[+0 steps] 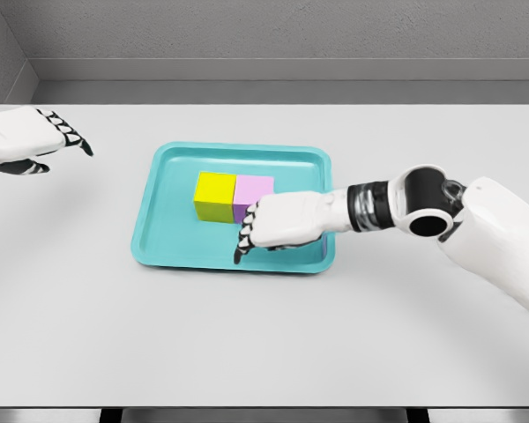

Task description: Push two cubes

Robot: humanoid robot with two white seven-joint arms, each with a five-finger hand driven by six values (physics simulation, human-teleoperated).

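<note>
A yellow cube (215, 196) and a pink cube (252, 190) stand side by side, touching, inside a teal tray (172, 220) in the middle of the table. My right hand (247, 233) reaches in from the right over the tray's front right part. Its fingers (244, 231) are extended and relaxed, with the fingertips in front of the pink cube's near face, and it holds nothing. My left hand (70, 134) hovers at the far left, well away from the tray, fingers relaxed and empty.
The tray sits on a white table (264, 344) that spreads wide around it. A grey wall runs behind the table's far edge.
</note>
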